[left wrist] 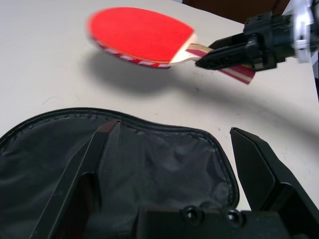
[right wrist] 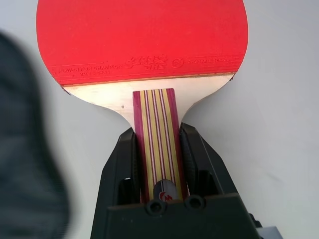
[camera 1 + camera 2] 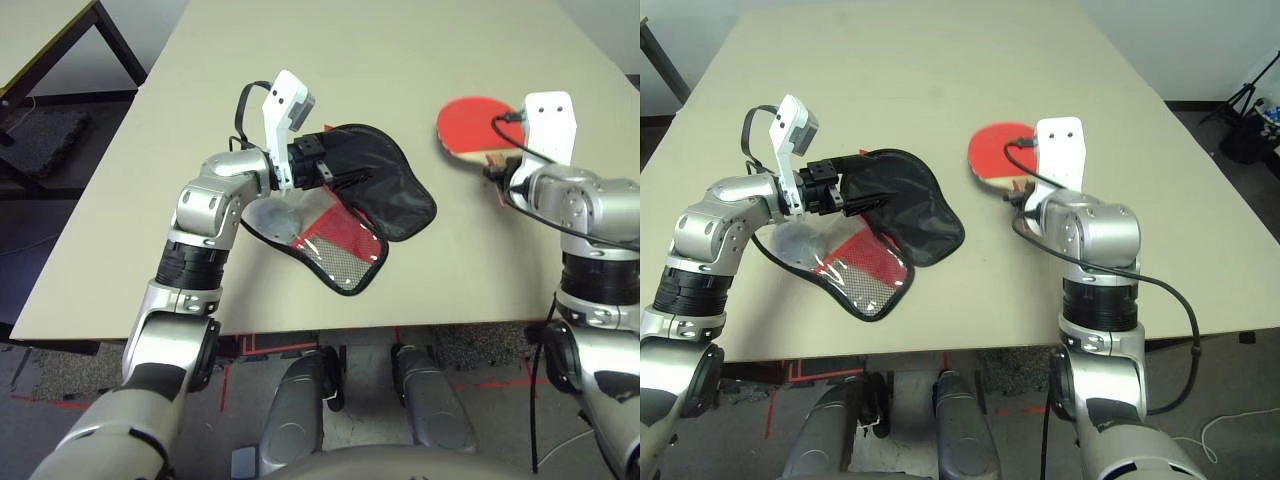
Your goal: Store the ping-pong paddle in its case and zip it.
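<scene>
The paddle's red rubber (image 2: 142,37) bears "CHAMPION" beside larger Chinese characters. Other small print there is unclear.

Red paddle (image 2: 144,40) raised beside open black-lined case (image 3: 375,185).

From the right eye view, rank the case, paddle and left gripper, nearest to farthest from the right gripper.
1. Paddle: handle between the right gripper's jaws.
2. Case: to its left, on the table.
3. Left gripper: farther left, at the case.

Set around a pale tabletop (image 3: 330,50).
Backed by a pale wall (image 3: 1150,50), with another table (image 3: 35,35) left, red tape (image 3: 280,348) on near floor (image 3: 510,430).
</scene>
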Robot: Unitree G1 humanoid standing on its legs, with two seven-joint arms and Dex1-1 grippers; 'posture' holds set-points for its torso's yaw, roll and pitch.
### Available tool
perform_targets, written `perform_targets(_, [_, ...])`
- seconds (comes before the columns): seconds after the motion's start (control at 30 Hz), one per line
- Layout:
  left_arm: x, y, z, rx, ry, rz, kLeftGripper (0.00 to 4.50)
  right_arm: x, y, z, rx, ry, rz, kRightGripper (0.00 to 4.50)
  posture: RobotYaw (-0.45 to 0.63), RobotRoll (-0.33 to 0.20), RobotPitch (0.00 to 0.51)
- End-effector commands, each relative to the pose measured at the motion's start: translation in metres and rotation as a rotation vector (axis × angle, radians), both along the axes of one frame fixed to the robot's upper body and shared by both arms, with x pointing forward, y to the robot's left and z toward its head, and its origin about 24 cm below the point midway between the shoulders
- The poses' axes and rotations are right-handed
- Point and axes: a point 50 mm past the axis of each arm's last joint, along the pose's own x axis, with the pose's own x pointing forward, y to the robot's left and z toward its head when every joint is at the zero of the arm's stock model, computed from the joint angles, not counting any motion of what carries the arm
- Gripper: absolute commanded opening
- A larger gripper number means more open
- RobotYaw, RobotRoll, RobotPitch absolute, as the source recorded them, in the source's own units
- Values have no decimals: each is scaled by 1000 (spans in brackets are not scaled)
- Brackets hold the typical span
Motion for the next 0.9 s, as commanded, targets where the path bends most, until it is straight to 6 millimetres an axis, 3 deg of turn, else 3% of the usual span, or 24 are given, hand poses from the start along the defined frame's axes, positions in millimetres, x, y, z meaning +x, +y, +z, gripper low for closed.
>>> perform_targets(0.03, [0, -2, 1, 1, -7, -7, 4500, -7, 25, -3, 1, 39, 114, 1208, -87, 0, 198])
perform_targets(0.13, [-1, -3, 1, 1, -6, -11, 4500, -11, 43, -7, 4, 65, 179, 1208, -85, 0, 199])
perform_targets(0.5, [-8, 9, 14, 40, -56, 15, 4500, -14, 76, -14, -1, 107, 305, 1208, -63, 0, 199])
perform_targets(0.9, [-14, 24, 22, 41, -70, 90, 4500, -9, 80, -34, -19, 133, 341, 1208, -14, 0, 195])
